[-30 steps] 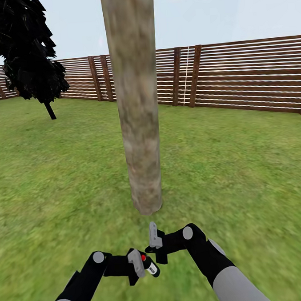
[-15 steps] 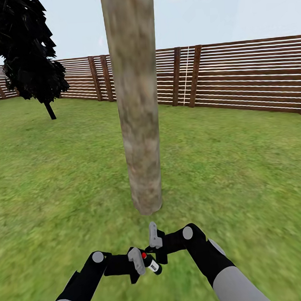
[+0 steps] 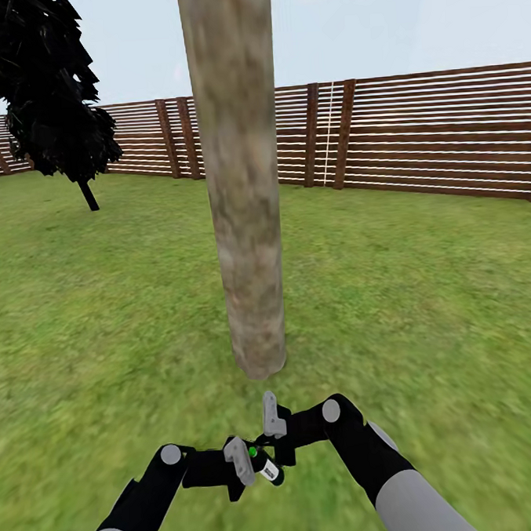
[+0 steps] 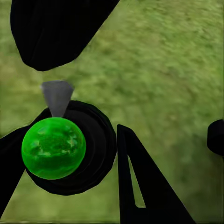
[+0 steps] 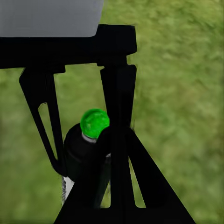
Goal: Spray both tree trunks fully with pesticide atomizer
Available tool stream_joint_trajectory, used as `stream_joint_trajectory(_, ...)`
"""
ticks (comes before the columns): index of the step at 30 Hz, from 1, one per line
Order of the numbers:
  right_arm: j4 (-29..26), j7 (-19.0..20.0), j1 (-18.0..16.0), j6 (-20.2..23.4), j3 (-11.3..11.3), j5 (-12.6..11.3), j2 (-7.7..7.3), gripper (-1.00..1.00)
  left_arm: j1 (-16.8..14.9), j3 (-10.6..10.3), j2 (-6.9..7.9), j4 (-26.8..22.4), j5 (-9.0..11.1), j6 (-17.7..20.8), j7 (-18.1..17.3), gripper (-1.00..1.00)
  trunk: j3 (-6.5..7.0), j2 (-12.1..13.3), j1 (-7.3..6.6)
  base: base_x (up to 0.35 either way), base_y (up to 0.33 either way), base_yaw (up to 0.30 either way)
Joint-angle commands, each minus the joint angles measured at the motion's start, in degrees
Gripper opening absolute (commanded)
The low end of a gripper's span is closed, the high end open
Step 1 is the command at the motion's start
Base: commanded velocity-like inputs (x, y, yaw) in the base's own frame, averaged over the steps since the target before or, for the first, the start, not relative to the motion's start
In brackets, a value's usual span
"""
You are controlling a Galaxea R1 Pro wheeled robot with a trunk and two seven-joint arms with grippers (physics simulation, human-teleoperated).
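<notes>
Head view: a pale mottled tree trunk [image 3: 243, 188] rises from the grass lawn [image 3: 424, 287], just ahead of both arms, with a slatted fence [image 3: 415, 134] and a dark tree [image 3: 43, 90] behind.
Head view, tools: the left gripper [image 3: 240, 465] clasps the pesticide atomizer [image 3: 263, 464], its button green; the right gripper [image 3: 273, 422] hangs just above it, and whether its fingers are parted cannot be told.
Left wrist view: black fingers [image 4: 144, 182] flank the atomizer's dark body, topped by a green button [image 4: 53, 148] and grey nozzle [image 4: 57, 97].
Right wrist view: the atomizer [image 5: 86, 144] sits low among black fingers [image 5: 117, 107], apparently the left arm's, over blurred grass.
</notes>
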Motion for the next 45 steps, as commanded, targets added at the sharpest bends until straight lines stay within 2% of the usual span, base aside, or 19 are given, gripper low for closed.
stream_joint_trajectory(1,-0.01,0.0,0.0,0.01,0.0,0.02,-0.01,-1.0,0.0,0.01,0.15,0.44,-0.02,-0.04,0.05,-1.0,0.0,0.0,0.0,0.0,0.0,0.0)
stream_joint_trajectory(3,-0.01,0.0,0.0,0.01,0.0,0.05,-0.01,-1.0,0.0,0.04,0.8,1.62,-0.29,-0.11,0.14,-1.0,0.0,0.0,0.0,0.0,0.0,0.0)
stream_joint_trajectory(6,0.0,0.0,0.0,0.01,0.0,0.05,-0.02,-1.0,0.0,0.19,3.94,2.67,-0.22,-1.75,0.23,-1.0,0.0,0.0,0.0,0.0,0.0,0.0)
stream_joint_trajectory(8,0.02,0.0,0.0,-0.01,0.0,0.06,-0.02,-1.0,0.19,0.3,6.33,2.87,-0.17,-2.5,0.31,-1.0,0.0,0.0,0.0,0.0,0.0,0.0)
stream_joint_trajectory(12,0.04,0.0,0.0,0.0,-0.06,0.06,-0.08,-1.0,0.84,0.36,12.78,3.43,-0.12,-2.97,0.38,-1.0,0.0,0.0,0.0,0.0,0.0,0.0)
stream_joint_trajectory(13,0.06,0.0,0.0,-0.02,-0.11,0.06,-0.12,1.0,0.95,0.36,14.66,3.6,-0.27,-3.05,0.34,-1.0,0.0,0.0,0.0,0.0,0.0,0.0)
stream_joint_trajectory(19,0.54,-0.34,0.0,-0.02,-0.53,0.17,-0.43,1.0,0.96,0.8,18.84,3.74,-0.52,-3.41,1.24,-1.0,0.0,0.0,0.0,0.0,0.0,0.0)
stream_joint_trajectory(21,1.52,-1.71,0.0,-0.08,-0.95,0.27,-1.11,1.0,0.96,3.03,19.13,4.5,-0.42,-3.26,4.81,-1.0,0.0,0.0,0.0,0.0,0.0,0.0)
stream_joint_trajectory(23,4.41,-5.56,0.01,-0.1,-3.05,0.23,-3.63,1.0,0.96,6.65,18.93,6.72,-0.23,-3.22,11.44,-1.0,0.0,0.0,0.0,0.0,0.0,0.0)
stream_joint_trajectory(24,7.47,-9.49,0.04,-0.11,-6.15,0.06,-5.25,1.0,0.96,8.89,18.76,8.75,-0.1,-3.19,16.01,-1.0,0.0,0.0,0.0,0.0,0.0,0.0)
stream_joint_trajectory(26,12.91,-16.97,0.07,-0.11,-12.97,-0.25,-6.7,1.0,0.96,11.38,18.38,12.83,0.06,-3.19,22.72,-1.0,0.0,0.0,0.0,0.0,0.0,0.0)
stream_joint_trajectory(28,22.17,-31.39,0.1,-0.18,-24.18,-0.35,-8.79,1.0,0.96,14.78,17.36,19.24,1.01,-3.19,33.76,-1.0,0.0,0.0,0.0,0.0,0.0,0.0)
stream_joint_trajectory(29,26.52,-38.68,0.15,-0.28,-28.02,-0.43,-9.93,1.0,0.96,16.0,16.5,21.13,1.82,-3.13,38.86,-1.0,0.0,0.0,0.0,0.0,0.0,0.0)
stream_joint_trajectory(30,33.51,-51.74,0.36,-1.22,-34.08,-0.71,-12.16,1.0,0.96,17.11,14.31,22.73,3.17,-2.85,47.39,-1.0,0.0,0.0,0.0,0.0,0.0,0.0)
stream_joint_trajectory(32,37.56,-59.47,0.95,-3.85,-39.16,-1.86,-13.01,1.0,0.96,18.8,12.22,24.06,5.26,-2.7,53.38,-1.0,0.0,0.0,0.0,0.0,0.0,0.0)
stream_joint_trajectory(36,39.09,-62.35,4.37,-10.84,-41.3,-2.59,-13.42,1.0,0.96,20.04,11.03,27.31,6.76,-1.84,55.97,-1.0,0.0,0.0,0.0,0.0,0.0,0.0)
stream_joint_trajectory(41,39.43,-62.56,5.42,-12.88,-41.47,-2.85,-14.07,1.0,0.94,19.78,10.88,27.44,6.72,0.39,55.71,-1.0,0.0,0.0,0.0,0.044,-0.001,0.0)
stream_joint_trajectory(43,39.4,-62.59,6.99,-13.04,-41.48,-5.04,-14.11,1.0,0.9,19.78,10.81,27.15,6.77,1.98,55.83,-1.0,0.0,0.0,0.0,0.223,-0.07,0.0)
stream_joint_trajectory(45,39.34,-62.58,7.73,-13.13,-41.48,-9.79,-14.13,1.0,0.85,19.88,10.4,27.04,6.79,2.68,55.97,-1.0,0.0,0.0,0.0,0.265,-0.125,0.0)
